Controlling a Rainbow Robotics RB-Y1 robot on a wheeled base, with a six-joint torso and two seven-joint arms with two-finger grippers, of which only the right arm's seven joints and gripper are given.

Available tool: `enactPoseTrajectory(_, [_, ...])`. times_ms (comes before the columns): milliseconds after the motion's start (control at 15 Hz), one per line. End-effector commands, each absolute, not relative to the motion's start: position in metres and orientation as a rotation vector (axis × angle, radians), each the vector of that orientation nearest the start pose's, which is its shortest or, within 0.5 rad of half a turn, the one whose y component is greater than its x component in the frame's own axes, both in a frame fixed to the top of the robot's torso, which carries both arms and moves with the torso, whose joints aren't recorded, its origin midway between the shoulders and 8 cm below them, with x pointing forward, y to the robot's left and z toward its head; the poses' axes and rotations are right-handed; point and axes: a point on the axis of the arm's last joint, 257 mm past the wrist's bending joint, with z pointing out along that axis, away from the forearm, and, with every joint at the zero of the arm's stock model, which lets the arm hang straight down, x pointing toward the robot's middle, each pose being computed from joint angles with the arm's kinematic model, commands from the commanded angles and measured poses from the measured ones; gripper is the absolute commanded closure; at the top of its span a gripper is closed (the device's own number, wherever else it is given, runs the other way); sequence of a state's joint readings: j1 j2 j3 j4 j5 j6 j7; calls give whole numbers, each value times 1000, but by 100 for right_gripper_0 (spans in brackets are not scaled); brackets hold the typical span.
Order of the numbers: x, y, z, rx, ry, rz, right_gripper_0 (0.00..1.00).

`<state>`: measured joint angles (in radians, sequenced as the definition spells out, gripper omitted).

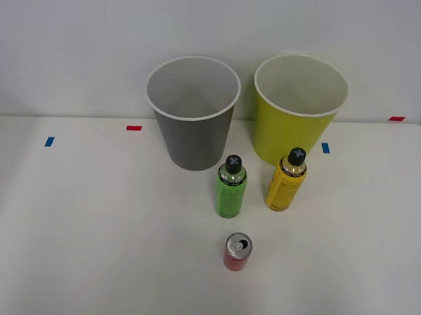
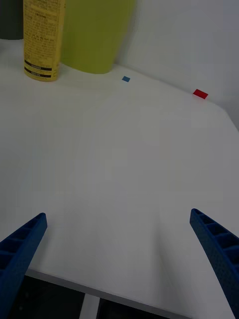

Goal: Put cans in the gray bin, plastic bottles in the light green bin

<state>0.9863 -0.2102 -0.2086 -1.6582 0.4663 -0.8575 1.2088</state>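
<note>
On the white bench [image 1: 90,222] stand two bins, two bottles and one can, all upright. The gray bin [image 1: 192,133] sits at the back, and the green bin [image 1: 294,129] is just beside it on its right; both show pale insides with nothing in them. The green bottle [image 1: 231,188] stands in front of the gray bin, and the yellow bottle [image 1: 286,181] stands close in front of the green bin, the two bottles near each other but apart. The red can [image 1: 237,252] stands alone nearer the robot, in front of the green bottle. In the wrist view the right gripper [image 2: 119,259] hangs above the bench's near edge with its blue fingers [image 2: 22,249] spread wide and holding nothing; the yellow bottle and green bin lie well beyond them. Small red and blue tape marks [image 1: 134,128] dot the bench.
</note>
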Motion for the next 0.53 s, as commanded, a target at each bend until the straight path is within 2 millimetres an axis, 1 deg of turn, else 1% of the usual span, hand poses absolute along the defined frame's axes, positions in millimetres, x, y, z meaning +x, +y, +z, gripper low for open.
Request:
enactPoseTrajectory(67, [168, -359, -325, -364, 1694, -228, 0])
enactPoseTrajectory(533, [168, -359, -325, -364, 1694, -228, 0])
